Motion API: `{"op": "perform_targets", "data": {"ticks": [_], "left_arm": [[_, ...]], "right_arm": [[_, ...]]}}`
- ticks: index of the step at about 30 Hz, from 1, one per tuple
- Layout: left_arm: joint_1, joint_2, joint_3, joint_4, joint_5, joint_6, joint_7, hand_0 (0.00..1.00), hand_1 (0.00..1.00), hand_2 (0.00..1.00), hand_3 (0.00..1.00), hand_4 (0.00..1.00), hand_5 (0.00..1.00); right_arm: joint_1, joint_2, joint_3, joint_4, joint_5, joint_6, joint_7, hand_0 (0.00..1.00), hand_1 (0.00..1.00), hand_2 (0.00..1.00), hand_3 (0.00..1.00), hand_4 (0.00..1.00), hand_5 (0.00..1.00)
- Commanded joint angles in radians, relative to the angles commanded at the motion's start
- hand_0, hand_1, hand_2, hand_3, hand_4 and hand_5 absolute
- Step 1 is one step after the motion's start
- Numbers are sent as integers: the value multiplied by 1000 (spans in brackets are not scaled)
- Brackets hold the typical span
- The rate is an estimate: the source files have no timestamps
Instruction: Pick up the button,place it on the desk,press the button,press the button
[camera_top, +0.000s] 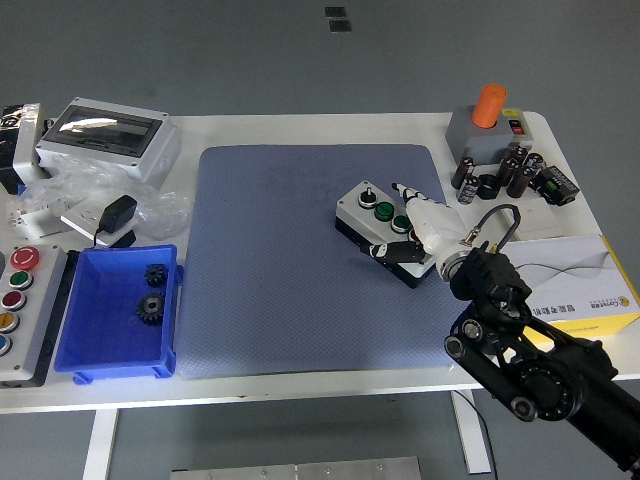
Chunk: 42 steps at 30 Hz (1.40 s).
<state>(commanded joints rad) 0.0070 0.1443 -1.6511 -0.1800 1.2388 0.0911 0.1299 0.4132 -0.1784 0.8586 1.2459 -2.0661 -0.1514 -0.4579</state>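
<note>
The right hand (412, 232) lies over the button box (386, 231), fingers curled down onto its near end, seemingly about to grip, not pressing. The box already sits on the blue mat (300, 260) on the counter (300, 130), but it still has to be picked up and placed before the pressing.

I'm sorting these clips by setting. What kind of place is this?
Probably a robotics lab or industrial test bench: a white table holds a push-button control box on a blue mat, a blue parts bin with gears, and capacitors.
</note>
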Motion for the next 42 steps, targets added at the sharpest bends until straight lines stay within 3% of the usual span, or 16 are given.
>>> {"op": "perform_targets", "data": {"ticks": [1,6,7,12,13,18,19,24,25,30,31,36,37,42], "left_arm": [[0,0,0,0,0,0,0,630,634,567,693,630,164],[-1,1,0,0,1,-1,-2,630,634,567,693,630,164],[-1,1,0,0,1,-1,-2,630,635,567,694,630,163],[1,0,3,0,-1,-2,-3,630,635,567,694,630,163],[1,0,3,0,-1,-2,-2,631,635,567,695,630,163],[-4,1,-1,0,6,-4,-5,631,635,567,695,630,163],[-5,1,-2,0,8,-4,-6,631,635,568,695,630,163],[-8,2,-2,0,11,-6,-9,631,635,568,695,630,163],[-8,2,-2,0,11,-6,-10,631,635,567,696,630,163],[-7,0,2,0,11,-8,-10,631,635,567,696,630,163],[-7,0,2,0,11,-9,-11,631,635,567,697,631,163],[-6,0,4,0,10,-11,-14,631,635,567,697,631,163],[-6,0,5,0,10,-11,-14,631,635,567,696,630,164],[-5,-1,6,0,9,-12,-16,631,635,567,696,630,164]], "right_arm": [[0,0,-1,-3,-1,-1,-2,782,841,905,998,998,488],[0,2,-15,-20,-2,-11,-15,782,841,905,998,998,488],[0,2,-18,-24,-2,-13,-17,717,806,861,998,998,490],[5,5,-40,-42,-6,-27,-26,717,806,861,998,998,490],[7,5,-44,-45,-7,-30,-27,379,612,700,998,842,274],[12,6,-60,-59,-7,-39,-30,379,612,700,998,842,274],[13,6,-62,-60,-7,-42,-29,250,455,531,896,624,159],[17,5,-70,-61,-13,-63,-27,250,455,531,896,624,159],[17,5,-72,-61,-14,-67,-27,224,409,460,724,580,191],[20,4,-84,-61,-18,-77,-25,224,409,460,724,580,191],[20,4,-87,-61,-20,-78,-25,205,392,418,606,502,141],[24,0,-96,-58,-34,-85,-19,205,392,418,606,502,141],[25,-1,-97,-57,-36,-88,-16,200,383,384,479,596,51],[27,-10,-103,-44,-38,-88,12,200,383,384,479,596,51]]}}
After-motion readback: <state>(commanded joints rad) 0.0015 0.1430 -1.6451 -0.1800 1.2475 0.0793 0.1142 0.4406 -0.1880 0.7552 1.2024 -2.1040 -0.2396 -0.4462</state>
